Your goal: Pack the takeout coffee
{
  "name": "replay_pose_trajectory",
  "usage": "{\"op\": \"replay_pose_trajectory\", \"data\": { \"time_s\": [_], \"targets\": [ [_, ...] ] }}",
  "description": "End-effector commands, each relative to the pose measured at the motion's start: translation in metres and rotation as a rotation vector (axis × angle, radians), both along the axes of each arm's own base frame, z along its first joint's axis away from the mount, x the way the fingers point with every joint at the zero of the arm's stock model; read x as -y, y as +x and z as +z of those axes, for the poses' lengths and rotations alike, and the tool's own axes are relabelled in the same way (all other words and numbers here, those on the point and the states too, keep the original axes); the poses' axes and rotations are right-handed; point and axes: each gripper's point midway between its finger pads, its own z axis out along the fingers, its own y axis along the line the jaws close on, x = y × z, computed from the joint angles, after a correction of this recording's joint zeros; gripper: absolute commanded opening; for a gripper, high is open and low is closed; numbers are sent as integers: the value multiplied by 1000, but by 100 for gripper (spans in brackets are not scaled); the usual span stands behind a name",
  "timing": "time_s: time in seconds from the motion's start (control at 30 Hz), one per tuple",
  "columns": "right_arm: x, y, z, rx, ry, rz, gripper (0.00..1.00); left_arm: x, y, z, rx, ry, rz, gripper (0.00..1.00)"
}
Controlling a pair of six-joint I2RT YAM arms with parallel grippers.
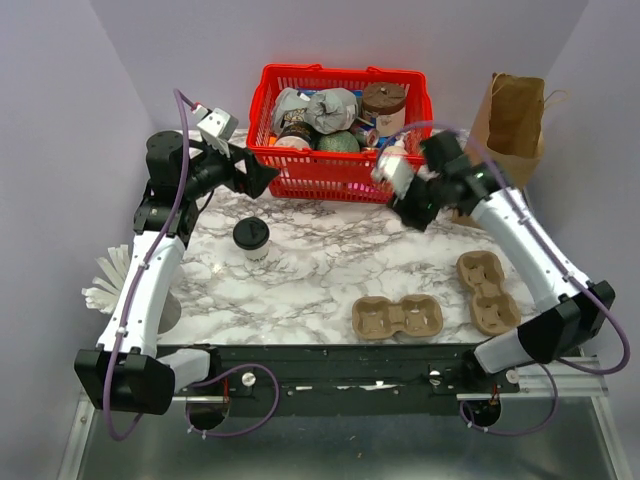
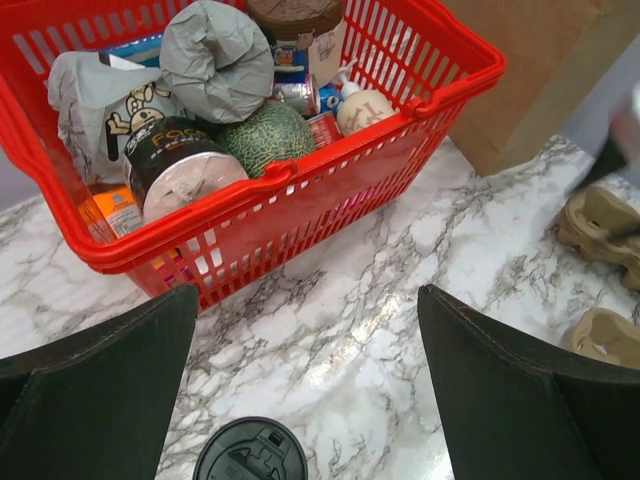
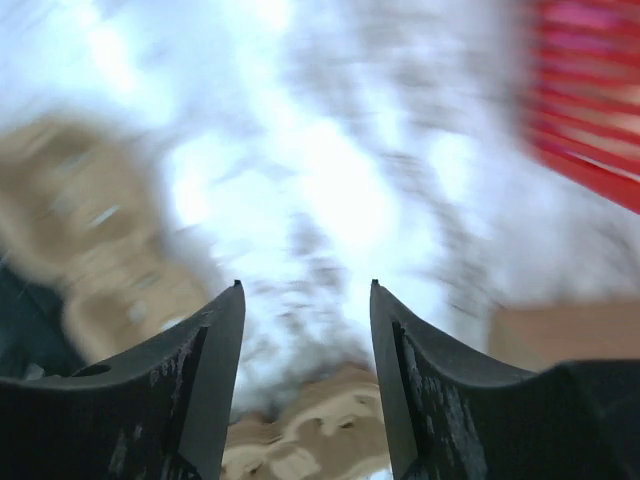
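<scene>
At nine o'clock on the bench [image 1: 330, 262], find the coffee cup [image 1: 251, 238] upright, six o'clock of the spread, empty left fingers [image 2: 100, 390]. Drop squarely, grip below the lid [image 2: 250, 452], squeeze gently. Leave the parted, empty right fingers [image 3: 175, 400] out at two o'clock.

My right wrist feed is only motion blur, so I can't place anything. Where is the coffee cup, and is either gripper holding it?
Observer: Neither gripper holds it. The coffee cup stands upright on the table, near the left end of the red basket but apart from it.
Operator: Which gripper is closer to it?
Observer: The left gripper. It hangs wide open above the cup, on the basket side.
Operator: And my right one?
Observer: The right gripper is by the basket's right front corner, jaws apart with nothing between them.
</scene>
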Motion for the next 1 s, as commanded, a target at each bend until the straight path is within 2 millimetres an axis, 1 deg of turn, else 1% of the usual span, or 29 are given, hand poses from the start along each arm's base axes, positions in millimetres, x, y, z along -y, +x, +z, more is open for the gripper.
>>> {"op": "replay_pose_trajectory", "data": {
  "time_s": [0.0, 0.03, 0.07, 0.1, 0.13, 0.17, 0.2, 0.23, 0.27, 0.33, 0.37, 0.4, 0.43, 0.47, 0.5, 0.53, 0.57, 0.6, 0.67, 0.77, 0.8, 0.87, 0.9, 0.97],
  "targets": [
    [57, 97, 93, 281, 169, -464, 60, 12, 0, 13, 41, -34, -67, 98],
    [65, 115, 114, 370, 200, -509, 60, 13, 1, 12, 36, -38, -71, 98],
    [87, 127, 133, 451, 199, -580, 61, 14, 1, 11, 35, -40, -74, 98],
    [96, 133, 145, 499, 213, -610, 62, 16, 2, 12, 34, -49, -80, 98],
    [108, 144, 165, 590, 232, -661, 64, 16, 3, 14, 35, -52, -80, 98],
    [126, 150, 173, 641, 219, -721, 67, 17, 4, 14, 33, -56, -84, 98],
    [136, 155, 177, 673, 209, -755, 69, 17, 5, 16, 37, -60, -84, 98],
    [144, 162, 186, 718, 211, -791, 70, 18, 6, 17, 41, -61, -86, 98],
    [158, 165, 186, 727, 192, -835, 70, 18, 5, 18, 42, -63, -87, 98],
    [171, 174, 184, 722, 179, -890, 70, 18, 6, 17, 40, -63, -85, 98],
    [183, 177, 180, 718, 159, -930, 70, 19, 5, 17, 42, -63, -88, 98],
    [189, 180, 176, 709, 150, -954, 69, 19, 4, 17, 38, -65, -87, 98],
    [195, 179, 175, 687, 148, -982, 68, 19, 3, 16, 37, -64, -87, 98],
    [205, 186, 159, 640, 123, -1010, 68, 19, 2, 17, 40, -63, -85, 98],
    [208, 187, 151, 607, 115, -1020, 67, 19, -1, 16, 38, -61, -89, 98],
    [211, 185, 138, 547, 104, -1040, 66, 20, -2, 14, 33, -59, -89, 98],
    [216, 188, 129, 514, 111, -1050, 65, 20, -3, 13, 35, -54, -91, 98],
    [215, 187, 123, 491, 111, -1052, 64, 21, -5, 10, 29, -53, -94, 98],
    [227, 183, 107, 449, 96, -1086, 61, 23, -7, 7, 21, -52, -97, 98],
    [232, 179, 91, 407, 77, -1093, 57, 24, -9, 5, 18, -53, -99, 98],
    [232, 176, 88, 397, 78, -1093, 52, 25, -9, 4, 16, -55, -101, 98],
    [230, 174, 87, 388, 88, -1084, 47, 24, -9, 4, 15, -56, -99, 98],
    [229, 173, 86, 383, 92, -1079, 43, 25, -8, 3, 14, -57, -99, 99],
    [225, 169, 92, 381, 120, -1066, 40, 25, -8, 3, 11, -62, -100, 98]
  ]
}}
